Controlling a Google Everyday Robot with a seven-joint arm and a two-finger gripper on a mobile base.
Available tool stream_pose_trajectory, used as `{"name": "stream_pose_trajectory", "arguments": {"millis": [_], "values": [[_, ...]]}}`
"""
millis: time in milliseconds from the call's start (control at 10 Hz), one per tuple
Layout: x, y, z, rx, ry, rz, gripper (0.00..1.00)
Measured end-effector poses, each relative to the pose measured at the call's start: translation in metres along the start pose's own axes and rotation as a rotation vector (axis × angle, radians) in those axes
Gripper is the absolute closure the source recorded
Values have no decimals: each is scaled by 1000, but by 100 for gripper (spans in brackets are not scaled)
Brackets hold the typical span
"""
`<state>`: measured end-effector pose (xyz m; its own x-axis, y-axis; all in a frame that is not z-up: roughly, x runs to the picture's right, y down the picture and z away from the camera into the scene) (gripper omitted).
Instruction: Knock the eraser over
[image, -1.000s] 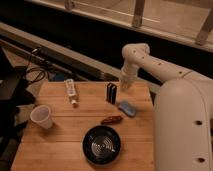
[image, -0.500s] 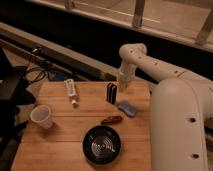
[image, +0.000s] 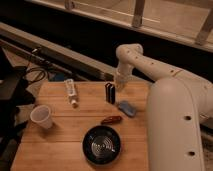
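The eraser (image: 110, 93), a small black block with thin white stripes, stands upright near the back right of the wooden table (image: 60, 135). My gripper (image: 119, 85) hangs at the end of the white arm, just right of the eraser's top and very close to it.
A paper cup (image: 42, 116) stands at the left. A white tube (image: 71, 91) lies at the back. A light-blue pad (image: 126, 107) and a reddish-brown oblong piece (image: 111, 120) lie near the eraser. A black round plate (image: 102, 145) sits at the front. Cables and dark gear lie at the left.
The arm has shifted a little to the left, bringing my gripper closer to the eraser. The eraser still stands upright.
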<state>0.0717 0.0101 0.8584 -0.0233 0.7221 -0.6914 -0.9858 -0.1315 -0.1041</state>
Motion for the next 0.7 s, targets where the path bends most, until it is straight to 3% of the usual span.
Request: {"name": "stream_pose_trajectory", "arguments": {"millis": [200,700], "values": [[-1,2,0,-4,7,-2,91],[2,41,6,-19,32,-25,91]]}}
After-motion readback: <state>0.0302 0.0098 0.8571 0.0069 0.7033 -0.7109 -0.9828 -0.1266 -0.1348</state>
